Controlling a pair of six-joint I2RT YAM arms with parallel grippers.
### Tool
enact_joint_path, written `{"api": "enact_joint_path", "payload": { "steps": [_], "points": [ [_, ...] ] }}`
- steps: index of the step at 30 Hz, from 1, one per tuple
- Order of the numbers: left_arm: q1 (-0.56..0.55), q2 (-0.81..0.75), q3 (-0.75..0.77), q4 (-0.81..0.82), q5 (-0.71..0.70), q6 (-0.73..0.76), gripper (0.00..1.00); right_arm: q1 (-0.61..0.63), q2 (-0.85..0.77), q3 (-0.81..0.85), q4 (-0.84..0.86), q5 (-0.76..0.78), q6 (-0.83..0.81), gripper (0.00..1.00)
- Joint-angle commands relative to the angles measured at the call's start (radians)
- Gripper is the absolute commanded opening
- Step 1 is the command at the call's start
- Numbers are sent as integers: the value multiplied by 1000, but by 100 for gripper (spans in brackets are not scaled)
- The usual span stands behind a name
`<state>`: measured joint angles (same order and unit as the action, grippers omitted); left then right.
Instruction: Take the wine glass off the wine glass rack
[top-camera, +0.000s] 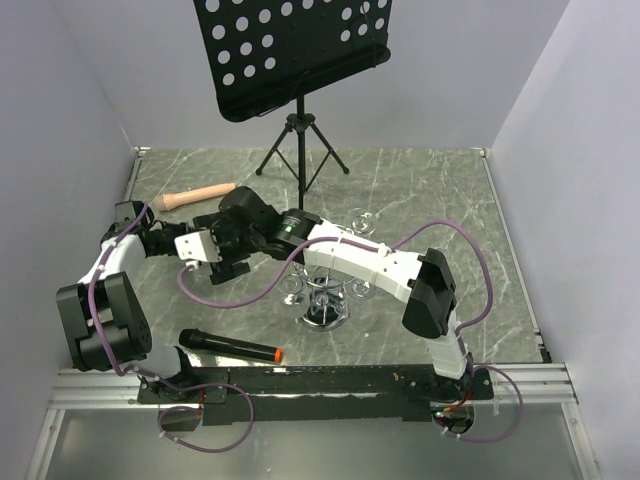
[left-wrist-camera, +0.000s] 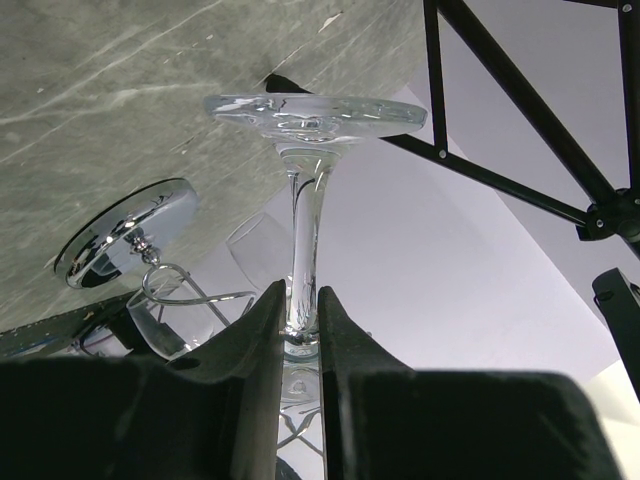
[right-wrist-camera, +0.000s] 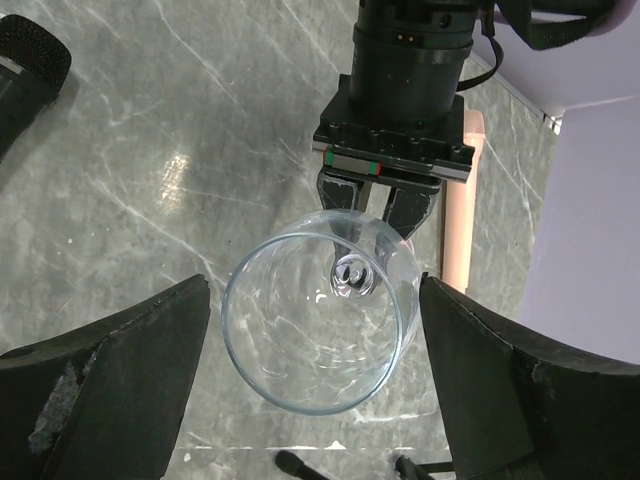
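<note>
A clear wine glass (right-wrist-camera: 318, 325) is held sideways by its stem (left-wrist-camera: 302, 250), with my left gripper (left-wrist-camera: 300, 292) shut on that stem just below the bowl. Its round foot (left-wrist-camera: 315, 112) points away from the wrist camera. In the right wrist view the bowl's mouth faces the camera, between the wide-apart fingers of my open right gripper (right-wrist-camera: 312, 320), touching neither. Both grippers meet left of centre in the top view: the left gripper (top-camera: 225, 255) and the right gripper (top-camera: 238, 222). The chrome wine glass rack (top-camera: 322, 305) stands apart to the right, its round base (left-wrist-camera: 125, 232) on the table, with other glasses (left-wrist-camera: 165, 320) hanging from it.
A black music stand (top-camera: 295, 50) on a tripod stands at the back. A pale wooden stick (top-camera: 200, 196) lies at the left rear, seen also as the pale stick (right-wrist-camera: 461, 180) behind the left gripper. A black microphone (top-camera: 228, 346) with an orange tip lies near the front edge.
</note>
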<state>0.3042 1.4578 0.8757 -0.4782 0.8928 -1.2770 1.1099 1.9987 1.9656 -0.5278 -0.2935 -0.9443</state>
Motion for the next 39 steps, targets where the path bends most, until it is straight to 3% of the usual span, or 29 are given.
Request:
{"api": "enact_joint_path", "payload": {
  "steps": [1,17,39],
  "points": [
    [3,-19,20,-40,14,-55,1,18,15,56,29,-19,-37,91],
    [3,-48,20,-117,-28,-47,1,19,32,46,28,13,-106,92],
    [4,-59,13,-131,-34,-53,1,16,46,21,-5,8,-126,78]
  ]
}}
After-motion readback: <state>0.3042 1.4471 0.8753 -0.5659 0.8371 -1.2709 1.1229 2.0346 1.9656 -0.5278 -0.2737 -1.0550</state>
